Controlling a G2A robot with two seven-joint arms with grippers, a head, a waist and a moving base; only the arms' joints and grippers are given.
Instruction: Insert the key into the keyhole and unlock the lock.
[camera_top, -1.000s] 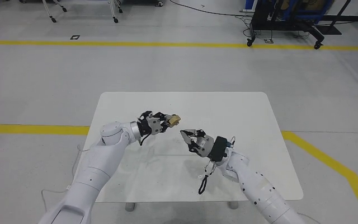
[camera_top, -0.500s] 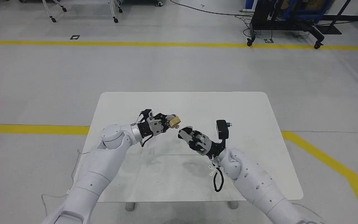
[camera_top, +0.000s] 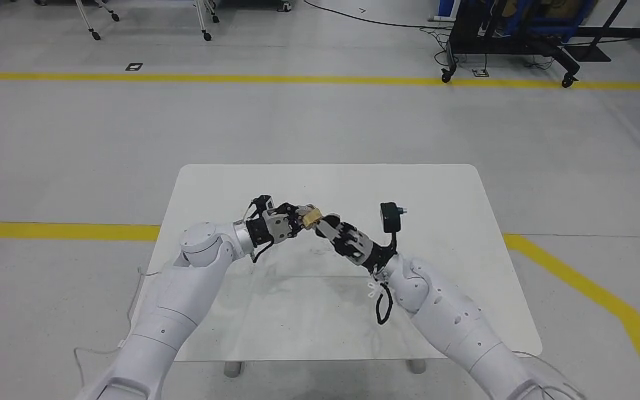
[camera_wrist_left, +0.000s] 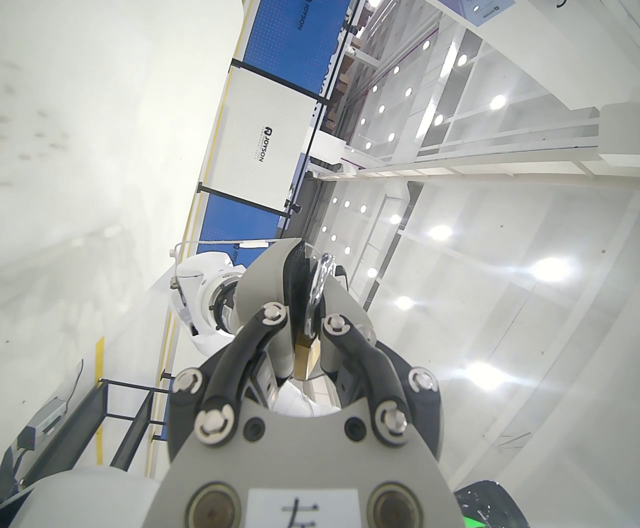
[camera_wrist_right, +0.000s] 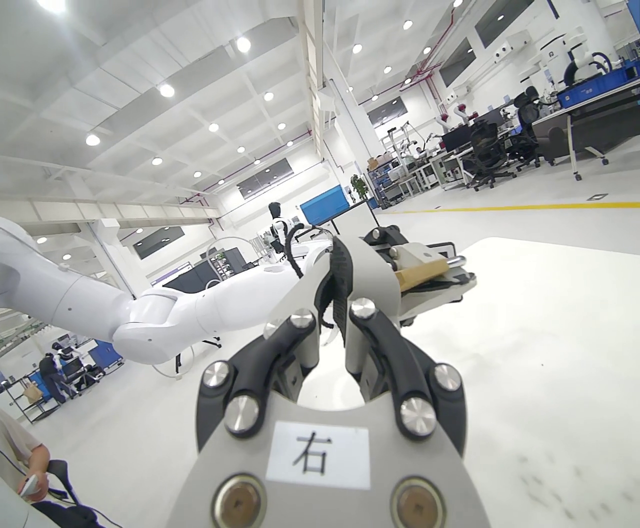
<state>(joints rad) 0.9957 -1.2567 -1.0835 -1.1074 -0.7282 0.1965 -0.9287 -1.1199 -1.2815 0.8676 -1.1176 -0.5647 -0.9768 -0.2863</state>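
Top view, table: white (camera_top: 430, 200), both arms raised over its middle.
Top view, left gripper (camera_top: 297, 217): clamped on a brass padlock (camera_top: 311, 213), held up off the table top.
Top view, right gripper (camera_top: 327, 225): fingers drawn narrow, tips right at the padlock, meeting it from the opposite side.
Top view, contact: too small to tell whether the tips touch the brass body.

Left wrist view, grip: both fingers closed tight on the padlock.
Left wrist view, padlock: brass body low between the fingers, silver shackle (camera_wrist_left: 321, 272) up near the fingertips.
Left wrist view, right arm (camera_wrist_left: 205, 295): white, close behind the held padlock.

Right wrist view, fingers: pressed together at the tips, black pads (camera_wrist_right: 345, 280) face to face.
Right wrist view, between the pads: a thin dark piece; whether it is the key cannot be told.
Right wrist view, padlock: just beyond the fingertips, brass body tilted, gripped in the left gripper's dark fingers above the table.
Right wrist view, left arm (camera_wrist_right: 200, 305): white, stretching in behind the fingers.
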